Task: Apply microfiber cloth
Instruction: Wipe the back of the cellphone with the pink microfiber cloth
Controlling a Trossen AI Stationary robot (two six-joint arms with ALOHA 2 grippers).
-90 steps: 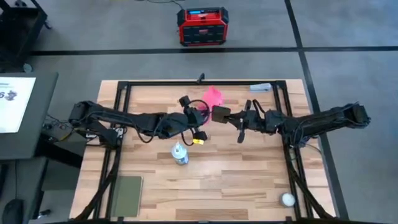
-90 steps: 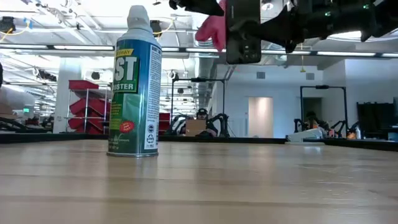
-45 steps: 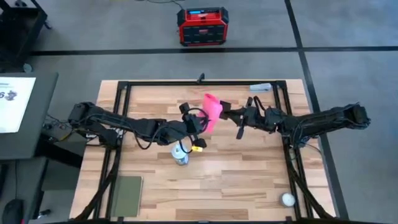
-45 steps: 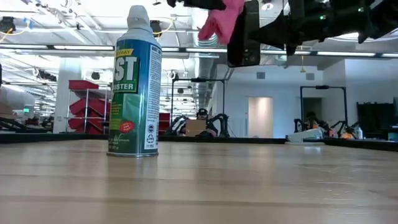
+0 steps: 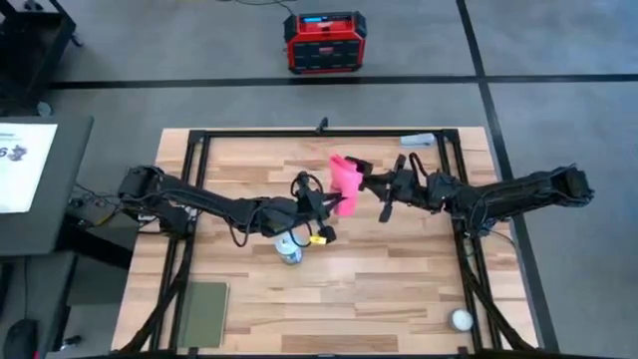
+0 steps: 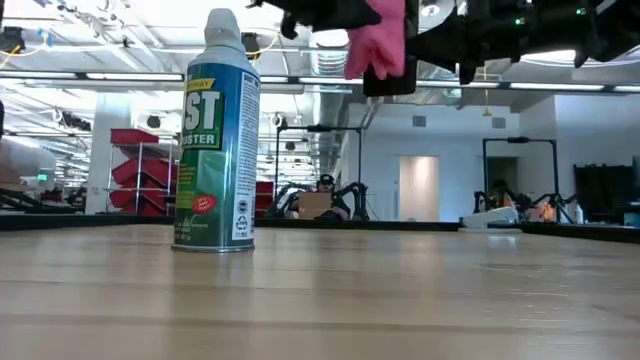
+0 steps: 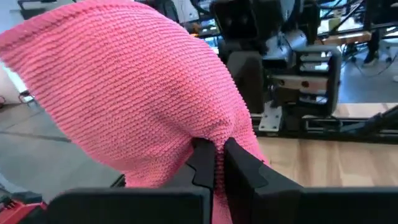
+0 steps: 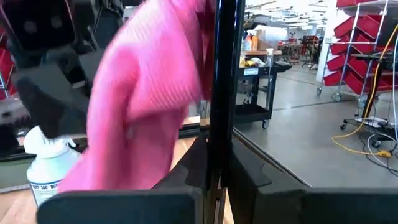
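The pink microfiber cloth [image 5: 346, 178] hangs high above the table's middle, bunched in my shut left gripper [image 7: 214, 163]. It lies against one face of a black phone [image 8: 224, 74], which stands on edge in my shut right gripper [image 8: 217, 180]. In the high view the left gripper [image 5: 329, 199] comes from the left and the right gripper [image 5: 371, 182] from the right, and they meet at the cloth. In the low view the cloth [image 6: 385, 40] hides most of the phone [image 6: 395, 85]. My left gripper pinches a bunched fold of the cloth [image 7: 208, 134] between its two fingertips. The fingers reach level from the table's left. The cloth is lifted clear of the table, billows slack beyond the fingers and rests against the phone's face. My right gripper pinches the phone between its two fingers, one on each face. It comes level from the table's right. The phone stands upright on edge, lifted clear of the table, with the cloth on the face toward the left arm.
A green and white spray can [image 5: 289, 247] stands upright on the table just near of the left gripper. A dull green pad [image 5: 204, 311] lies at the near left, a white ball [image 5: 461, 319] at the near right and a small grey thing [image 5: 419, 141] at the far edge.
My right gripper has turned the phone from broad face showing to standing on edge. My left gripper has carried the cloth toward the right and the near edge, from beside the phone onto its face, so the cloth now covers most of the phone in the low view.
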